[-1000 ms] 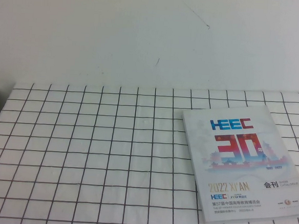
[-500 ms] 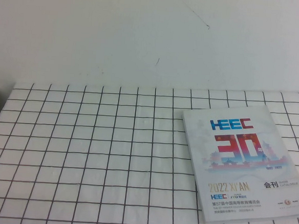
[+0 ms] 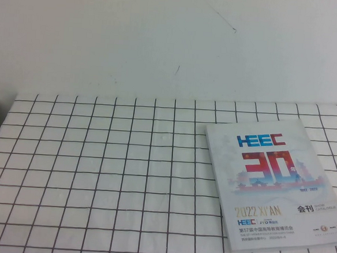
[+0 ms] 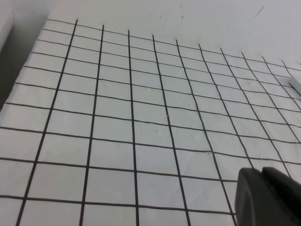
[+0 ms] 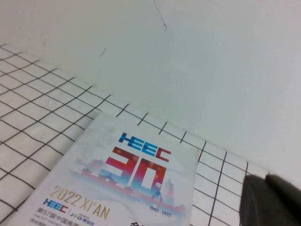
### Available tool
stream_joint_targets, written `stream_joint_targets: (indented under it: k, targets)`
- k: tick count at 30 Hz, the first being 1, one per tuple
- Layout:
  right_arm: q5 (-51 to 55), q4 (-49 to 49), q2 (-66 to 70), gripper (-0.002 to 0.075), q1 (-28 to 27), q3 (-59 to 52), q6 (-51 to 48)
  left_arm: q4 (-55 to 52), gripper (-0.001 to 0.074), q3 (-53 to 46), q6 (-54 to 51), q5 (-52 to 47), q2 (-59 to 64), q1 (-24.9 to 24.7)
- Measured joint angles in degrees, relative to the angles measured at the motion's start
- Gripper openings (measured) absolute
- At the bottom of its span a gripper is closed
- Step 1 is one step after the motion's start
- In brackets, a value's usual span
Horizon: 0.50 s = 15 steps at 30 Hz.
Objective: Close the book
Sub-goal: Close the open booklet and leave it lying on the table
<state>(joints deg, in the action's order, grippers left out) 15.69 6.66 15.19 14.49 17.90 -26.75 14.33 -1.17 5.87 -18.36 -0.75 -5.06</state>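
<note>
Left gripper [image 4: 270,197]: only a dark, rounded piece of it shows, at the edge of the left wrist view, above the checked cloth [image 3: 107,174]. It does not show in the high view.
Left gripper opening: cannot be told from the part that shows.
Left gripper contact: it holds nothing that can be seen. Only bare cloth squares lie in front of it and below it.
Right gripper [image 5: 272,200]: again only a dark, rounded piece shows, at the edge of the right wrist view. It does not show in the high view.
Right gripper opening: cannot be told.
Right gripper contact: none visible. It is raised above the cloth and apart from the book.
Book [image 3: 271,186]: closed and lying flat on the cloth with its front cover up. It is ahead of the right gripper and below it, and well apart from the left gripper.
Book cover: pale, with "HEEC" in blue, a large red and blue "30", and "2022 XI'AN" in gold.
Book edges: slightly turned against the grid lines of the cloth.
Wall [image 3: 163,39]: plain white, beyond the book as seen from both grippers, with a few thin dark marks.
</note>
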Motion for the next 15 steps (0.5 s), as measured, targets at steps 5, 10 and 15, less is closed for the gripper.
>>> stream_joint_targets:
  k: [5,10,15]
  targets:
    - [0.0,0.0,0.0,-0.0003,0.0,0.0,0.0,0.0,-0.0004,0.0,0.0,0.0,0.0,0.0]
    - [0.0,0.0,-0.1,-0.0003,0.0,0.0,0.0,0.0,-0.0003,0.1,0.0,-0.3,0.0,0.0]
    - [1.1,0.0,-2.5,-0.0003,-1.6,0.0,-0.1,0.0,-0.0003,0.1,0.0,-0.3,0.0,0.0]
